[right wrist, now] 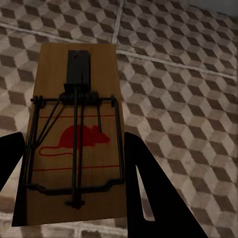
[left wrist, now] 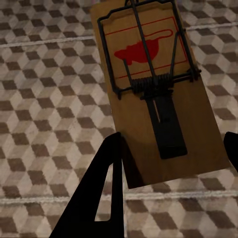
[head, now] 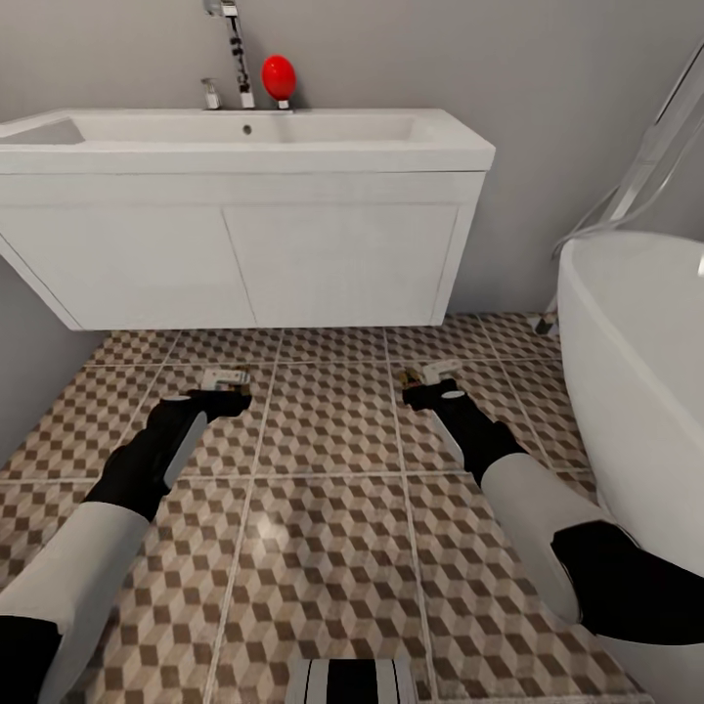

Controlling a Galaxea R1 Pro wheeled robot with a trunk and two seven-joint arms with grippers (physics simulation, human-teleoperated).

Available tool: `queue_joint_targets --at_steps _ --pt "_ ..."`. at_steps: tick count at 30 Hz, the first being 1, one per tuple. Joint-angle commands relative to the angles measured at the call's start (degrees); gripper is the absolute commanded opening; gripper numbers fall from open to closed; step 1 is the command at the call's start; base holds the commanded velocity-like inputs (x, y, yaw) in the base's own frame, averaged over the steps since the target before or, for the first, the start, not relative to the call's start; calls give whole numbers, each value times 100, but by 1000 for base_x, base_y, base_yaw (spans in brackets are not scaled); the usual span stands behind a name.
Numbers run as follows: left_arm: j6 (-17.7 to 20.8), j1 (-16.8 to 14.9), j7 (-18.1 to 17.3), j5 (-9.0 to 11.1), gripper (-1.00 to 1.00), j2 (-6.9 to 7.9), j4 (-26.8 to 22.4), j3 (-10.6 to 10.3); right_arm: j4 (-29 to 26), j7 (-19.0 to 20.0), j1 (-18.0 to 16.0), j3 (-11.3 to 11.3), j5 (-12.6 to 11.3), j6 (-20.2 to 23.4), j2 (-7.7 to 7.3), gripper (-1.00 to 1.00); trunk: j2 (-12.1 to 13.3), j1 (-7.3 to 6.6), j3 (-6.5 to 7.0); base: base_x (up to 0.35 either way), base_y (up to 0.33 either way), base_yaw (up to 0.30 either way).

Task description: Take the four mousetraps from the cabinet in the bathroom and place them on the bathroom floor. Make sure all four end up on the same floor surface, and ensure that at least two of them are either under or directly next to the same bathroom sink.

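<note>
Both arms reach low over the bathroom floor (head: 332, 548). The left gripper (head: 227, 399) and right gripper (head: 422, 391) each pinch a mousetrap (left wrist: 158, 94) (right wrist: 74, 144). Lower them flat, then release, just before the bathroom sink (head: 244, 147).

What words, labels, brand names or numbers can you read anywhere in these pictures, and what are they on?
No readable text anywhere.
Left gripper's mousetrap: a red mouse picture inside a red line frame, no letters.
Right gripper's mousetrap: the same red mouse and frame, no letters.
Bathroom sink, its vanity, the tap and the bathtub: no markings visible.
</note>
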Motion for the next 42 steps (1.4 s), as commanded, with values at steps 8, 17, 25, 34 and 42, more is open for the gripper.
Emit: queue_joint_targets --at_steps 8,17,25,34,42 --pt "24 -3 55 51 -100 29 -41 -23 -29 -21 -3 32 9 37 -2 -100 -13 19 -182 0 0 0" --pt "27 -3 55 51 -100 30 -203 -23 -32 -21 -3 29 9 34 -2 -100 -25 42 -381 0 0 0" --pt "191 -3 54 51 -100 30 -292 -23 -32 -21 -3 29 9 34 -3 -100 -36 63 -559 0 0 0" --pt "208 -3 53 59 -100 30 -328 -31 -32 -21 -3 29 9 34 -7 -100 -48 86 -758 0 0 0" --pt "203 -3 47 60 -100 30 -340 -32 -32 -23 -3 24 14 27 -10 -100 -58 107 -938 0 0 0"
